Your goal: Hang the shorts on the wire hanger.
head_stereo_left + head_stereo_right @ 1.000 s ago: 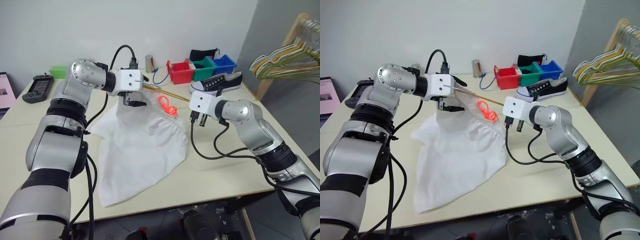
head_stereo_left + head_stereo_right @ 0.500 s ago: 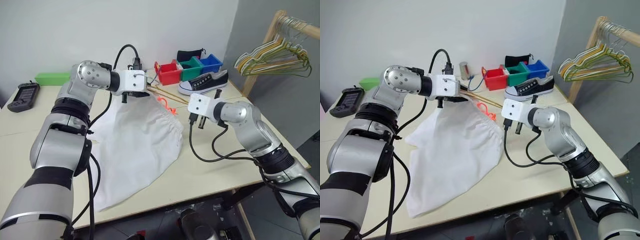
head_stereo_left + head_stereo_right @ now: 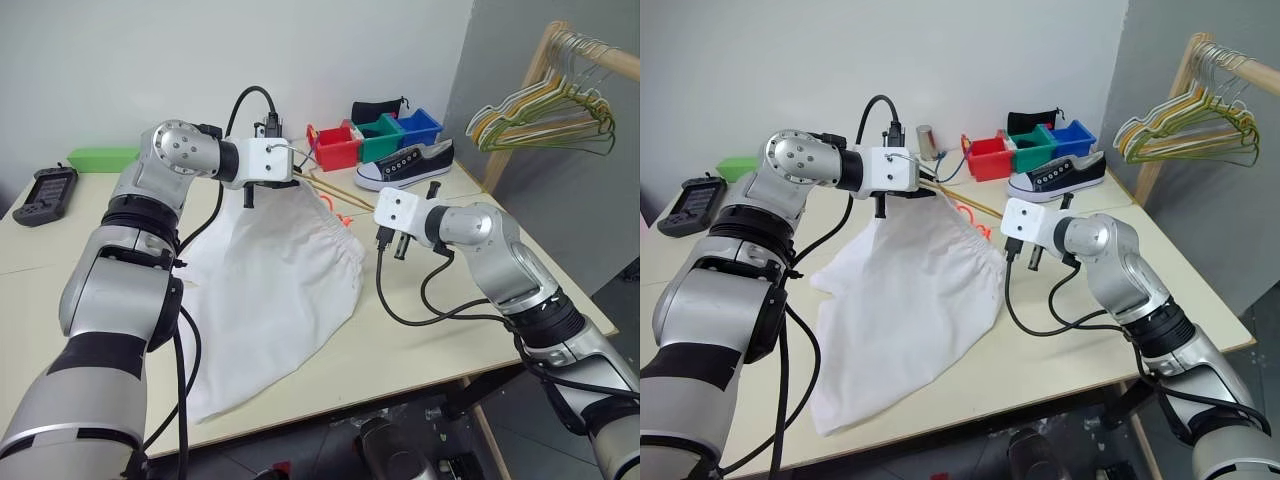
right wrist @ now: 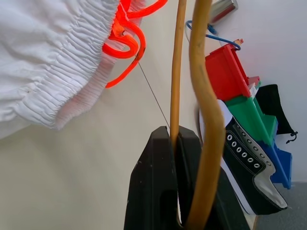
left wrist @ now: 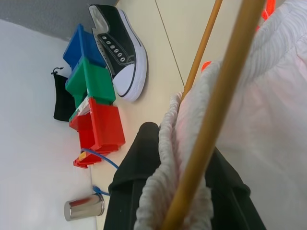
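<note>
We handle two items w/ opposite behaviour.

Shorts (image 3: 275,270): soft white cloth, light, no stiffness of its own. One waistband corner is lifted at the left tool (image 3: 262,184); the rest drapes down and lies spread over the tabletop (image 3: 430,340), leg end near the front edge. The orange drawstring (image 4: 125,40) shows at the waistband. We judge the gathered elastic waistband (image 5: 180,158) the best hold: bunched, thicker, less likely to slip than the plain fabric. The cloth is wider than either tool, so expect sag and folding wherever unsupported.

Wire hanger (image 4: 201,105): thin, rigid-looking, smooth, prob. springy and prone to pivot in a pinch. It runs btwn the two tools above the tabletop.

Left tool: fingers (image 5: 136,182) pressed in on the waistband, w/ a hanger wire running across the same bunch. We cannot tell if the wire itself is clamped.

Right tool (image 4: 175,143): pressed together, pinching a hanger wire, well apart from the cloth's free edge.

Risks, as we judge them:
- waistband creeps out of the pinch under cloth wt.
- hanger rotates about the right-side pinch.
- drawstring snags on the wire.

Recommend gripping the waistband, never the leg fabric.
</note>
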### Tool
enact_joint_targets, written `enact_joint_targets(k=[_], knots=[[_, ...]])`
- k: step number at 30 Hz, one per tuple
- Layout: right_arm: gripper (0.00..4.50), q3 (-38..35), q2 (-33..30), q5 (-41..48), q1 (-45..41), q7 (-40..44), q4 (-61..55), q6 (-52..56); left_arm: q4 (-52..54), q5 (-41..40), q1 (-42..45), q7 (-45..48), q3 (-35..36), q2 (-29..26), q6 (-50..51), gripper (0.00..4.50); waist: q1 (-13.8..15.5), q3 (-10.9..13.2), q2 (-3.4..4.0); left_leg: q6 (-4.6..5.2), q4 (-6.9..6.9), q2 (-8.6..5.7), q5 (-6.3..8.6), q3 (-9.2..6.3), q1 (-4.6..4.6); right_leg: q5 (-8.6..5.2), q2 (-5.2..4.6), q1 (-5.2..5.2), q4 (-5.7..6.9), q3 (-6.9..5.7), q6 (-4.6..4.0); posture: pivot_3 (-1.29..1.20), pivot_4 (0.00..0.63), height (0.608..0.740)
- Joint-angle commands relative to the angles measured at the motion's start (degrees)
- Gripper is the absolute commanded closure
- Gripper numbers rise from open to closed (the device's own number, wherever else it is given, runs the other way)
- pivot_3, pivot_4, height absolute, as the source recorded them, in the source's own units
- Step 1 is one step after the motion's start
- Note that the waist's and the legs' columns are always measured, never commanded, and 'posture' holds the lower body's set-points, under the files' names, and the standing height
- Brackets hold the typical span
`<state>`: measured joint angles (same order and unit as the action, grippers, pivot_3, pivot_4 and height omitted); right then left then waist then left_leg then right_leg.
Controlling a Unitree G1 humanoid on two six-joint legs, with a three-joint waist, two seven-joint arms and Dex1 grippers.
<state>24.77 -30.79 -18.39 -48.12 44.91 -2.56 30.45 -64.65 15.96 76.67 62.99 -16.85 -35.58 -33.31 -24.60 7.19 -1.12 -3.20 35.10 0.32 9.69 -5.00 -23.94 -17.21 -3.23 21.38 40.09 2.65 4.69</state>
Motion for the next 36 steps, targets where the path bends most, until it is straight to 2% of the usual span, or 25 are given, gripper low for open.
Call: enact_joint_targets(k=[1,3,5,6,16,20,21,23,36], knots=[[4.50,-2.4,0.4,0.4,-2.5,0.1,-2.9,-1.4,0.8,1.7,0.9,-1.4,-0.5,-0.9,-1.1,4.10,0.0,0.0,0.00,0.00,0.00,0.00,0.00,0.00,0.00,0.00,0.00,0.00,0.00,0.00,0.00,-0.33,0.000,0.740],[4.50,-2.4,0.5,0.3,-2.5,0.1,-2.8,-1.4,0.9,0.9,0.9,-1.2,0.1,-0.6,-1.3,4.10,0.0,0.0,0.00,0.00,0.00,0.00,-0.01,0.00,0.00,0.00,0.00,0.00,0.01,0.00,0.00,-0.33,0.000,0.740],[4.50,-2.6,0.5,0.3,-2.4,0.1,-2.7,-1.5,0.8,-0.7,1.2,0.0,1.1,-0.2,-1.2,3.42,0.0,0.0,-0.01,0.01,0.00,-0.01,-0.01,0.00,0.00,0.00,-0.01,0.00,0.01,0.00,0.01,-0.33,0.000,0.740],[4.50,-2.6,0.4,0.2,-2.4,0.1,-2.7,-1.5,0.8,-1.5,1.4,1.1,1.5,-0.1,-0.8,3.31,0.0,0.0,-0.01,0.00,0.00,-0.01,-0.01,0.00,0.00,0.00,-0.01,0.00,0.01,0.00,0.01,-0.33,0.000,0.740],[4.50,-3.1,0.2,0.2,-2.2,0.2,-2.3,-1.5,2.2,-4.4,2.2,7.8,3.1,-0.3,2.2,1.14,-0.1,0.0,-0.02,0.01,0.00,-0.02,-0.04,-0.01,0.01,0.01,-0.01,0.00,0.04,0.00,0.00,-0.34,0.000,0.740],[4.50,-3.1,0.1,0.2,-2.1,0.1,-2.1,-1.6,2.2,-4.4,3.2,9.7,3.3,-1.2,3.7,0.52,-0.1,0.0,-0.02,0.01,0.00,-0.02,-0.05,-0.01,0.01,0.01,-0.01,0.00,0.06,0.00,0.00,-0.34,0.000,0.740],[4.50,-3.2,0.1,0.2,-2.0,0.1,-2.1,-1.6,2.1,-4.3,3.5,9.9,3.3,-1.5,4.0,0.18,-0.1,0.0,-0.02,0.01,0.00,-0.02,-0.05,-0.02,0.01,0.01,-0.01,0.00,0.06,0.00,0.00,-0.33,0.000,0.740],[4.50,-3.2,0.0,0.2,-2.0,0.1,-2.0,-1.7,1.6,-3.3,4.3,7.9,3.0,-1.9,4.2,0.02,-0.2,0.0,-0.02,0.02,0.00,-0.02,-0.06,-0.02,0.01,0.01,-0.01,0.00,0.07,0.00,0.00,-0.33,0.000,0.740],[4.50,-2.8,0.7,0.1,-1.9,0.2,-2.1,-2.3,0.2,-0.5,4.7,8.8,1.6,-3.2,4.1,0.02,-0.4,-0.1,-0.07,0.03,0.00,-0.04,-0.10,-0.04,0.04,0.01,-0.01,0.01,0.19,0.00,0.01,-0.33,0.000,0.740]])
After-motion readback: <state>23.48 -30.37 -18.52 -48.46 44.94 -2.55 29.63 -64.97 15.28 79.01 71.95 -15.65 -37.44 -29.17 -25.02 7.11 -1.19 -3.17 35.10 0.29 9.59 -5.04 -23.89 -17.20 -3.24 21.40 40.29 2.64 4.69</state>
